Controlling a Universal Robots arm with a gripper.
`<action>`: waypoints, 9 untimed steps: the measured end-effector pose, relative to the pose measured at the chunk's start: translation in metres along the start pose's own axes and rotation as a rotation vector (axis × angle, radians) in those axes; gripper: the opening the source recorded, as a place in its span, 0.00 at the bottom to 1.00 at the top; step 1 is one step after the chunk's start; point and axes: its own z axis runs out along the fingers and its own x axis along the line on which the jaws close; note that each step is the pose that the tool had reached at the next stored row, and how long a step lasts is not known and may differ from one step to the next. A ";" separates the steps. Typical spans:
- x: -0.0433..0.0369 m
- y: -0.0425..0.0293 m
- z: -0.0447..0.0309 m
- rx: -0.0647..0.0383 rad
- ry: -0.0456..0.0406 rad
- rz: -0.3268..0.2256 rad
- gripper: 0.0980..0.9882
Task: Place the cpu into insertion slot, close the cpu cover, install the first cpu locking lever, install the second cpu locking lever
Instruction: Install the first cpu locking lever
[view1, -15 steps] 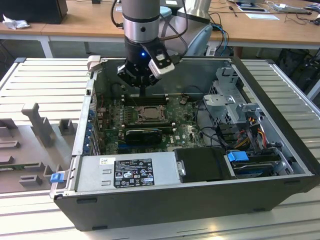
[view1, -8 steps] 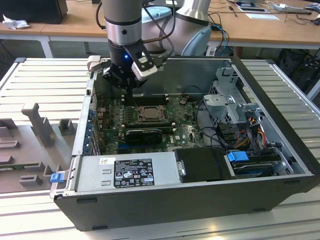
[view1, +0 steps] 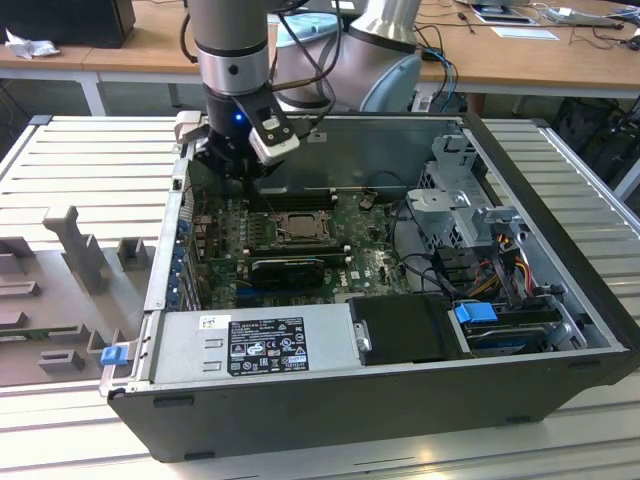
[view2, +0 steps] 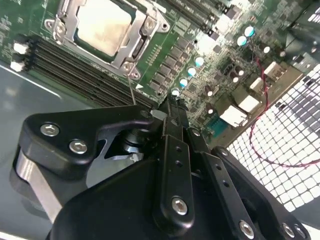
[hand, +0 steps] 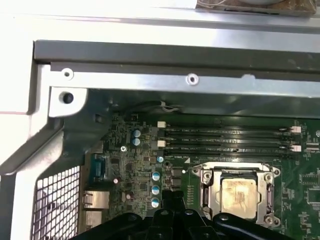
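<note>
Inside the open computer case (view1: 400, 400) in the exterior view, the gripper (view1: 232, 165) hangs over the motherboard (view1: 370, 265) corner. In both wrist views, the pale cpu (view2: 104, 26) (hand: 239, 194) sits under the closed cpu cover (view2: 132, 47) (hand: 206, 192); fingers (view2: 172, 120) pressed together, empty.

In the exterior view we cannot make out the pincer (view1: 232, 165): it sits dark against the case's shadowed inner corner, its tips lost. In the second wrist view the black linkage of the pincer (view2: 172, 112) covers the lower board, and the picture's edge cuts the cpu cover (view2: 131, 55) and the cpu (view2: 102, 25) at the top. In the first wrist view the cpu cover (hand: 207, 182) runs off the lower edge. The locking levers are perhaps latched; we cannot tell.
</note>
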 end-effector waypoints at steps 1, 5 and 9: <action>0.0004 0.0018 0.0010 0.000 -0.0001 0.000 0.01; 0.0007 0.0082 0.0022 -0.001 0.0000 0.000 0.01; 0.0006 0.0144 0.0038 -0.002 -0.0001 0.000 0.01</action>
